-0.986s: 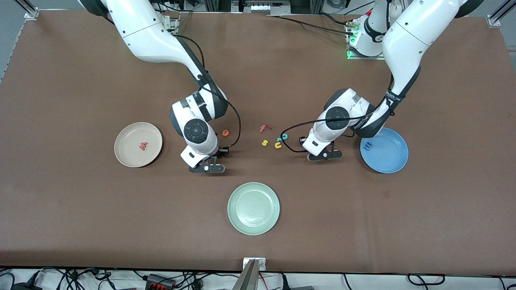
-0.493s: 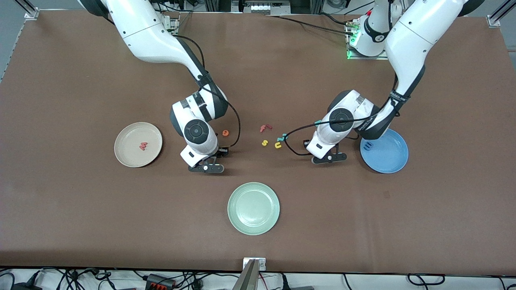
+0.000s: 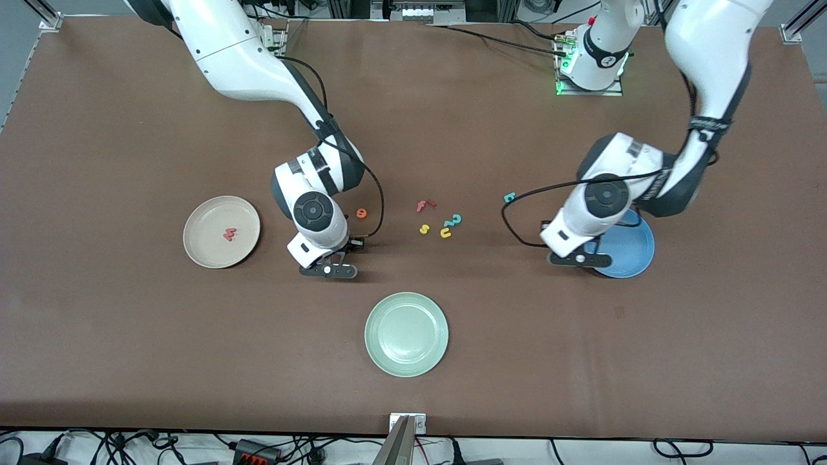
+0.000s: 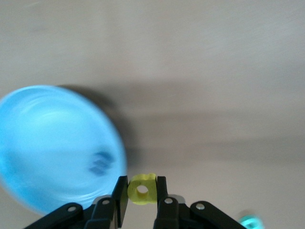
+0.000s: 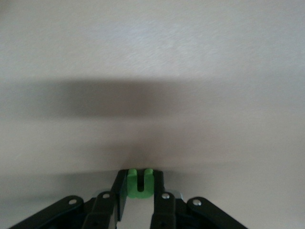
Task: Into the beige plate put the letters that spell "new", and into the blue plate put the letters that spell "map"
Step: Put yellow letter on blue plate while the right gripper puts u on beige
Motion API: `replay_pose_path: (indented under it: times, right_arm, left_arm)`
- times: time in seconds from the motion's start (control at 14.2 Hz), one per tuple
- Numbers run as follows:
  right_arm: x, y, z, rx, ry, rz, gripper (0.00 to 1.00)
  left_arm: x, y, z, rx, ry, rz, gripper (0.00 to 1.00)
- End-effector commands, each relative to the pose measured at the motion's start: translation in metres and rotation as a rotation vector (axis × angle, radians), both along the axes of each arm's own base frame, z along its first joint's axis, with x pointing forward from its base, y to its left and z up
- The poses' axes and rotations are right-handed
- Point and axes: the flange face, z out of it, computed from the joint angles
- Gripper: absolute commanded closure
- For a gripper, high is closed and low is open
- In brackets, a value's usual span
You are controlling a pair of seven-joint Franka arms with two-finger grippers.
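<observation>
My left gripper (image 3: pixel 579 259) is shut on the yellow a (image 4: pixel 142 189), over the table at the edge of the blue plate (image 3: pixel 630 258). The blue m (image 4: pixel 99 163) lies in that blue plate (image 4: pixel 47 143). The teal p (image 3: pixel 510 197) lies on the table toward the middle from there. My right gripper (image 3: pixel 327 270) is low over the table, shut on the green n (image 5: pixel 139 182). The orange e (image 3: pixel 362 212) lies close by, farther from the camera. The salmon-red w (image 3: pixel 229 234) rests in the beige plate (image 3: pixel 200 252).
A red f (image 3: pixel 424 205), a yellow s (image 3: pixel 424 228), a yellow u (image 3: pixel 446 232) and a teal 2-shaped piece (image 3: pixel 455 220) lie grouped mid-table. A pale green plate (image 3: pixel 406 334) sits nearer the camera. A black cable loops beside each wrist.
My left gripper has carried the yellow a from the letter cluster to the blue plate's edge. The right gripper's jaws have shut on the green n, staying almost in place.
</observation>
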Motion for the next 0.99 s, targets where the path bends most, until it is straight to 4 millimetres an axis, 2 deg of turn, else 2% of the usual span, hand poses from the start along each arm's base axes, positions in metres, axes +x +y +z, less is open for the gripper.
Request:
replay_pose_path:
  times: [0.0, 0.14, 0.21, 0.28, 0.35, 0.42, 0.49, 0.56, 0.63, 0.77, 0.92]
  right_arm:
    - [0.019, -0.038, 0.026, -0.011, 0.013, -0.068, 0.85]
    - [0.034, -0.096, 0.036, -0.042, 0.082, -0.146, 0.85]
    - [0.041, -0.129, 0.045, -0.045, 0.114, -0.153, 0.85]
    - [0.039, -0.151, 0.050, -0.052, 0.150, -0.157, 0.85]
    - [0.036, -0.178, 0.057, -0.050, 0.175, -0.168, 0.85]
    - [0.028, -0.196, 0.054, -0.050, 0.198, -0.171, 0.85]
    - [0.018, -0.214, 0.050, -0.052, 0.219, -0.171, 0.85]
    - [0.014, -0.231, 0.049, -0.049, 0.233, -0.171, 0.85]
    - [0.009, -0.249, 0.047, -0.041, 0.252, -0.162, 0.85]
    - [-0.003, -0.282, 0.040, -0.022, 0.287, -0.139, 0.85]
    - [-0.012, -0.309, 0.037, -0.003, 0.305, -0.122, 0.85]
  left_arm:
    - [-0.005, 0.041, -0.006, 0.041, 0.047, 0.010, 0.84]
    - [-0.002, 0.096, -0.015, 0.014, 0.058, 0.063, 0.83]
    - [-0.004, 0.105, -0.020, -0.009, 0.063, 0.019, 0.82]
    - [-0.009, 0.113, -0.030, -0.021, 0.067, 0.013, 0.82]
    - [-0.014, 0.126, -0.040, -0.041, 0.051, 0.025, 0.81]
    - [-0.023, 0.135, -0.051, -0.059, 0.047, 0.020, 0.78]
    - [-0.030, 0.145, -0.061, -0.084, 0.040, -0.005, 0.67]
    - [-0.032, 0.154, -0.070, -0.102, 0.050, -0.010, 0.29]
    - [-0.030, 0.157, -0.070, -0.105, 0.049, -0.014, 0.00]
    - [-0.029, 0.147, -0.062, -0.098, 0.052, -0.033, 0.00]
    - [-0.030, 0.108, -0.042, -0.094, 0.089, -0.083, 0.00]
